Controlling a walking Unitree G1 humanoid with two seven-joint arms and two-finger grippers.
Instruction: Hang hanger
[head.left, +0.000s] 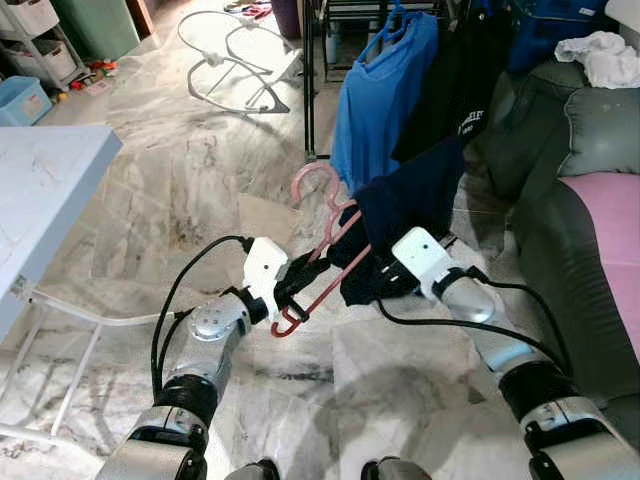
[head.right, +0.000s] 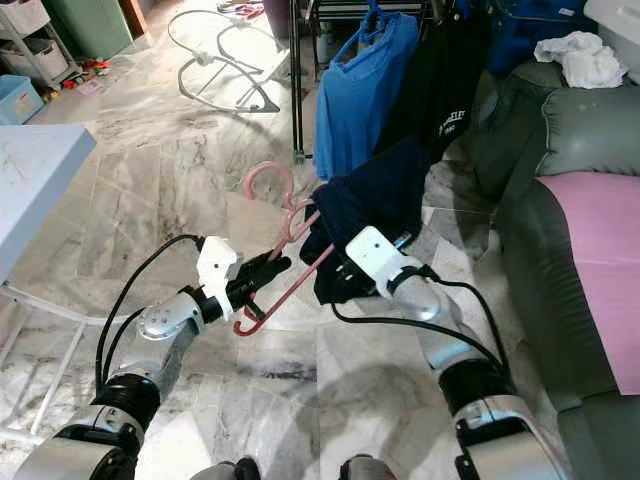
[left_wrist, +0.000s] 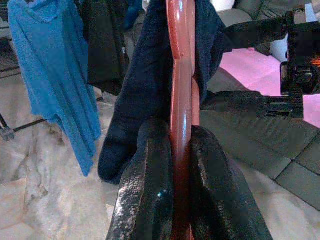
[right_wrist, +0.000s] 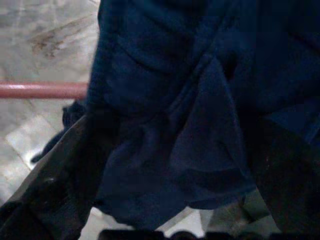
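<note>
From the head, we see our left hand (head.left: 290, 290) squeezing the low end of the pink hanger (head.left: 325, 235). We hold it there so the hook points up toward the clothes rack (head.left: 312, 80). A dark blue shirt (head.left: 405, 215) is draped on the hanger. Our right hand (head.left: 375, 275) is at the shirt, likely to steady it. A blue shirt (head.left: 380, 95) already hangs on the rack, past the marble floor (head.left: 180, 180).

From the left wrist, two black fingers (left_wrist: 147, 190) are clamped tight on the hanger's bar.

From the right wrist, dark cloth sits between the fingers (right_wrist: 60, 185). We cannot tell if this hand is pinching it.
</note>
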